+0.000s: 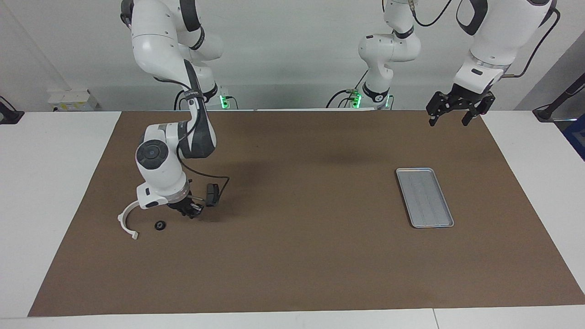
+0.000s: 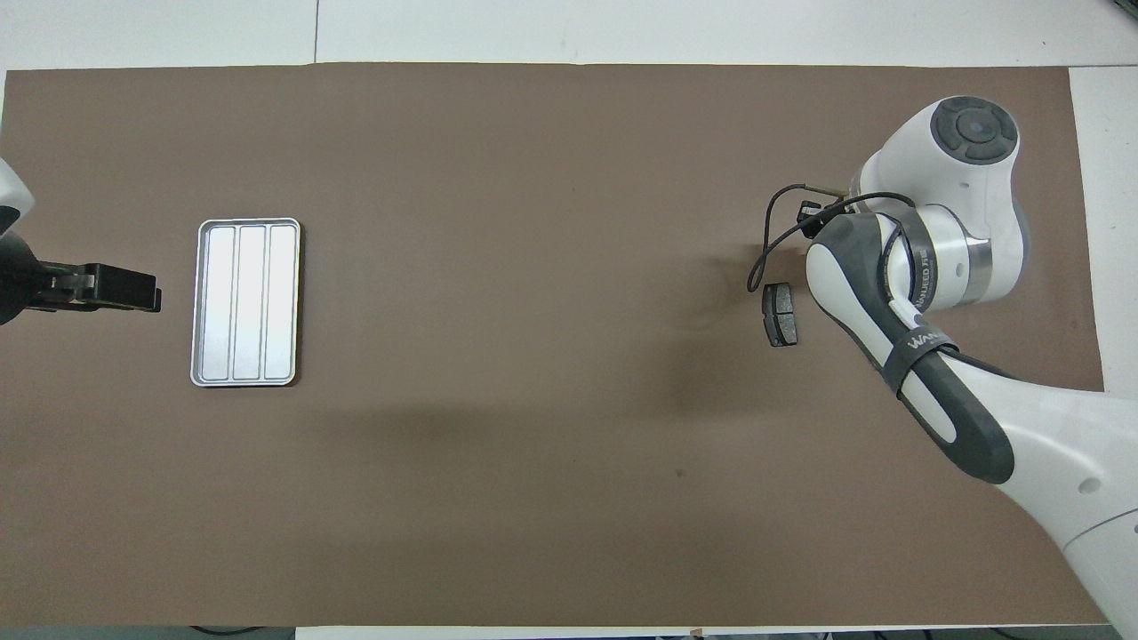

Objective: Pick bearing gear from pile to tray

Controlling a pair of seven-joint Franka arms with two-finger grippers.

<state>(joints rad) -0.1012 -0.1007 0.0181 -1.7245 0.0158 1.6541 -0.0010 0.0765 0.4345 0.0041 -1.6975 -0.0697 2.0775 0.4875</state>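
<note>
Brown mat (image 1: 301, 256), tray (image 1: 424, 197) mid-mat, right hand (image 1: 191, 211) low (clenched), left hand (image 1: 450, 114) at mat edge.

One camera sits high across the surface (image 1: 292, 274), facing both robots from some way off. The other looks steeply down from above the robots' end, apparently closer. Both share the brown mat (image 2: 533, 489) and the tray (image 1: 425, 197).

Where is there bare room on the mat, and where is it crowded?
Bare: the broad mat between the tray and the brake pad, and the tray's floor. Crowded: the right arm's end, where the right pincer sits low among the white arc, black round piece and pad.
</note>
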